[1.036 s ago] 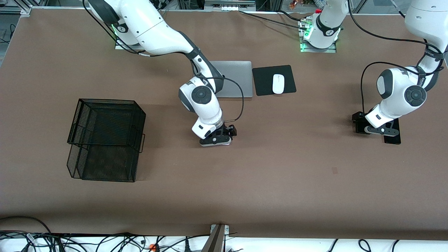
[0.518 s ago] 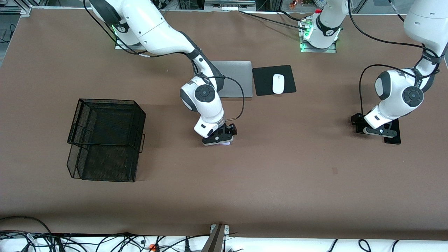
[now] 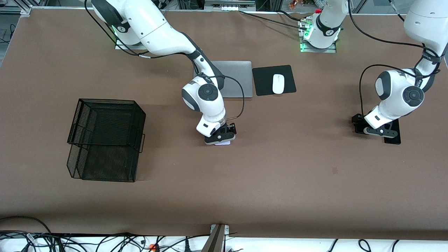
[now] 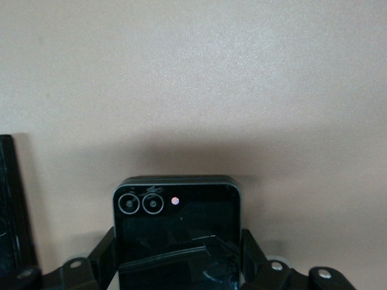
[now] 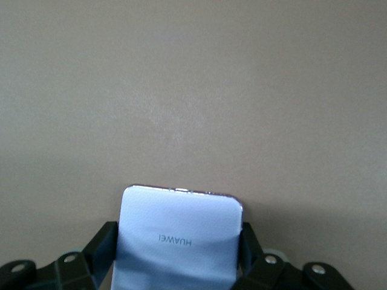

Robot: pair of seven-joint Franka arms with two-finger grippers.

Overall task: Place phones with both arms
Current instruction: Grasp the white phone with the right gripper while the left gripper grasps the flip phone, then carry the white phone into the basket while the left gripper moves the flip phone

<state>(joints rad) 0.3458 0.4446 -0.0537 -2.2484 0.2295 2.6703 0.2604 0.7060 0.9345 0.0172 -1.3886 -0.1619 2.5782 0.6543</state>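
Observation:
My right gripper (image 3: 220,137) is low over the middle of the table, closing on the small pale lilac-white phone (image 3: 224,143). In the right wrist view the phone (image 5: 178,232) sits between both fingers (image 5: 103,241), which touch its edges. My left gripper (image 3: 376,130) is low at the left arm's end of the table, closing on the small squarish black phone (image 4: 176,232), whose two camera rings show; in the front view the hand hides it. The longer black slab (image 3: 392,135) lies flat right beside that gripper, and its edge shows in the left wrist view (image 4: 12,205).
A black wire basket (image 3: 105,138) stands toward the right arm's end. A silver laptop (image 3: 238,75) and a white mouse (image 3: 278,84) on a black pad (image 3: 262,82) lie near the robots' bases. Cables run along the table's front edge.
My right gripper has shifted a little toward the left arm's end, and the lilac phone's edge now shows under it. My left gripper has moved only slightly.

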